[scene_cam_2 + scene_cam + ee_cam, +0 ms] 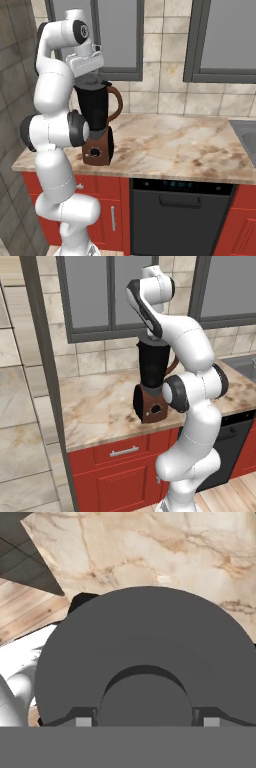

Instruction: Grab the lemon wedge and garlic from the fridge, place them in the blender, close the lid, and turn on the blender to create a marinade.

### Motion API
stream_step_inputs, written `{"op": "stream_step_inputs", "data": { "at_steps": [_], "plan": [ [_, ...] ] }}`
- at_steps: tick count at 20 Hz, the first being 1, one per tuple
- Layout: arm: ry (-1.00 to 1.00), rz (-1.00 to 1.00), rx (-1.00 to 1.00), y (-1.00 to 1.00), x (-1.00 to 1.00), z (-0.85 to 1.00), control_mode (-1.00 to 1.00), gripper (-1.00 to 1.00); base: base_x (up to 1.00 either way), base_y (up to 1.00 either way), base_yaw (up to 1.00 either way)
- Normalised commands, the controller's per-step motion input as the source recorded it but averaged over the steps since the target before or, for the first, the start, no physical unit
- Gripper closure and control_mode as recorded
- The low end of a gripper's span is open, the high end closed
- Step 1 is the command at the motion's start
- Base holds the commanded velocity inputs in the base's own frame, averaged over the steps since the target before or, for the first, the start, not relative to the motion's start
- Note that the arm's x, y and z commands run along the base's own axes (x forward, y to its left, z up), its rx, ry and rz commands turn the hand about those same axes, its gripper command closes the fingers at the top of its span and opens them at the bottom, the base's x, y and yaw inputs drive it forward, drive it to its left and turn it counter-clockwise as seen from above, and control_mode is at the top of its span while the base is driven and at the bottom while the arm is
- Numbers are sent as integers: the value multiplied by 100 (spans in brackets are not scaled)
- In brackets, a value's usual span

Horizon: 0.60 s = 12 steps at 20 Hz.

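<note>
Dark grey fills most of what I get from the hand view: the lid (145, 657), a flat round disc seen from straight above, with its central knob (145, 699) sitting between my gripper (147, 721) tips, one fingertip (83, 721) on each side of it. The jaws stand wide around the knob; whether the pads actually press on it I cannot tell, so I will not call it a grip. From the base views the hand is directly over the blender (96, 125), at the jar's mouth, so I judge the lid is on or right at the rim, in the closing step. I cannot see into the jar, so I cannot confirm the lemon wedge and garlic are inside. What looks left is letting go of the lid and turning the round dial (156, 408) on the reddish-brown base. The blender stands upright on the marble counter (185, 145), long axis vertical, near the front edge above the red cabinets (115, 471). Its brown handle (117, 102) points toward the sink side, and the dial faces out to the room. Beyond are the tiled wall and grey-framed windows (230, 35).
</note>
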Motion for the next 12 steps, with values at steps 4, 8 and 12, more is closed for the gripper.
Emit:
{"op": "stream_step_inputs", "data": {
  "at_steps": [4, 8, 12],
  "plan": [
    [-5, 0, 0, 0, -13, 0, -100, 100, 0, 0, 0],
    [-3, 4, -2, 4, -3, 9, -100, 100, 0, 0, 0],
    [1, 4, -7, 22, 0, -2, -100, 100, 0, 0, 0]
  ]
}}
